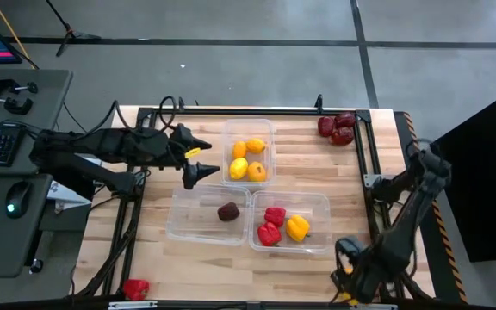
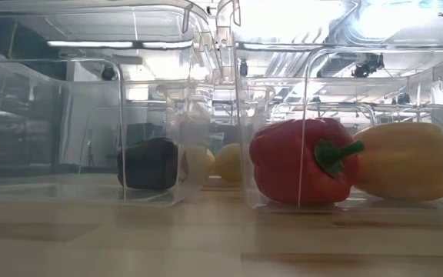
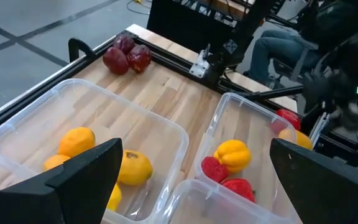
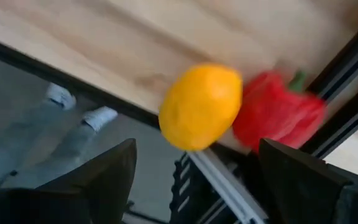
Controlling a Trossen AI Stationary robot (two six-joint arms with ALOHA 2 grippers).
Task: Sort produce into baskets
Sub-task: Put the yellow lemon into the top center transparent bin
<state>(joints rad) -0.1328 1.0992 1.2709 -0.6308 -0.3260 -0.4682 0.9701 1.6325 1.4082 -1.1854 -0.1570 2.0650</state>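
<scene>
The baskets (image 1: pixel 203 226) are three clear tubs clustered mid-tabletop (image 1: pixel 317 164), all just ahead of the left end effector (image 1: pixel 193 162), which hovers at the citrus tub's (image 1: pixel 227 138) near wall with its fingers spread wide and nothing in them. That tub has the lemons and oranges (image 1: pixel 249 160), the one beyond holds red and yellow peppers (image 1: pixel 280 226), and the third has a single maroon fruit (image 1: pixel 228 212). Biggest worry imo: these tubs look light and slick, so a finger clipping a rim could shove the whole cluster. Next, the right end effector (image 1: pixel 349 277) sits down at the tabletop's edge, open and empty, with a yellow citrus (image 4: pixel 201 107) and a red pepper (image 4: pixel 277 112) just in front of it by the frame rail; a clumsy nudge there probably rolls that round one onto the floor. The maroon fruits (image 1: pixel 337 127) are in the far corner from both, so that's a long reach. One stray red pepper (image 1: pixel 135 288) sits at the front corner. No brands or readable writing anywhere.
</scene>
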